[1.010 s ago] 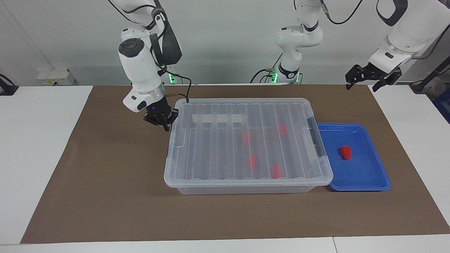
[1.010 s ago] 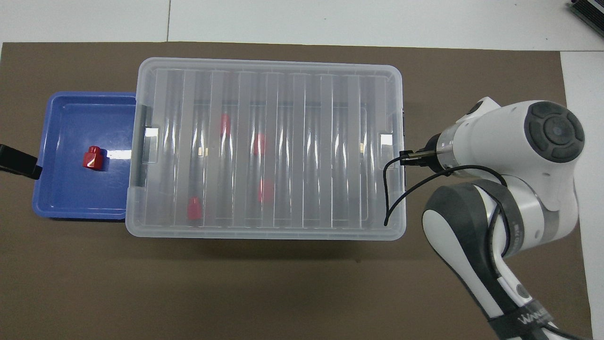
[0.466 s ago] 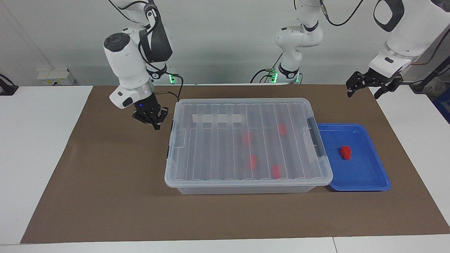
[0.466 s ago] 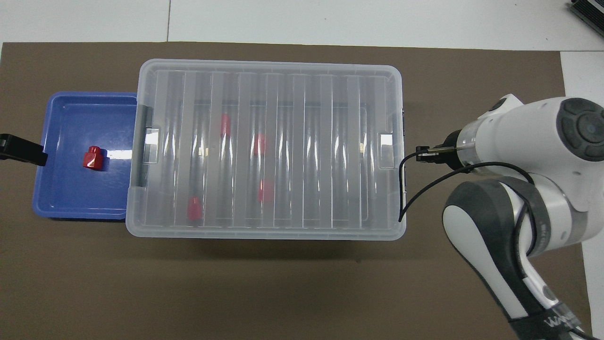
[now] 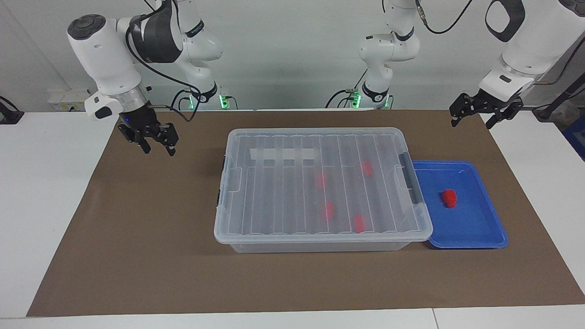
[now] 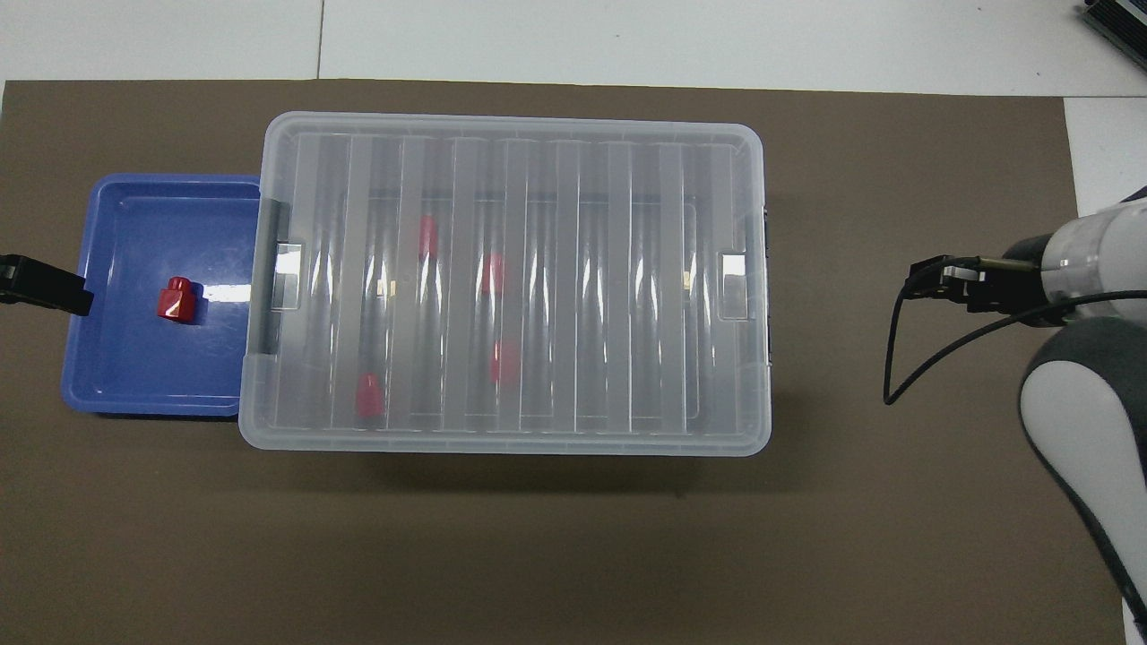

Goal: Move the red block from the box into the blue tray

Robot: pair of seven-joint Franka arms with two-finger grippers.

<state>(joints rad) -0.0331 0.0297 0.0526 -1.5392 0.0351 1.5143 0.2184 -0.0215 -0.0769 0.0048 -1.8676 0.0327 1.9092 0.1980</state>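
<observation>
The right hand hangs in the air over the brown mat at the right arm's end of the table, well apart from the box; its fingers stand apart and hold nothing. The overhead view shows its gripper, wrist and part of the arm, with a looping black cable there. The left hand waits raised over the mat's corner by the robots' edge at the left arm's end, fingers spread and empty, with the blue tray lower down on the table.

The box sits at the middle of the mat with its ribbed clear lid on. Through the lid four red blocks show blurred inside, gathered in the half of the box toward the left arm's end. A whitish label strip runs along the lid near the robots' edge, and a dark latch is at the end beside the tray.

The blue tray lies touching that end of the box, toward the left arm's end of the table. One red block rests inside it, about the middle of the tray floor, clear of the rim.
</observation>
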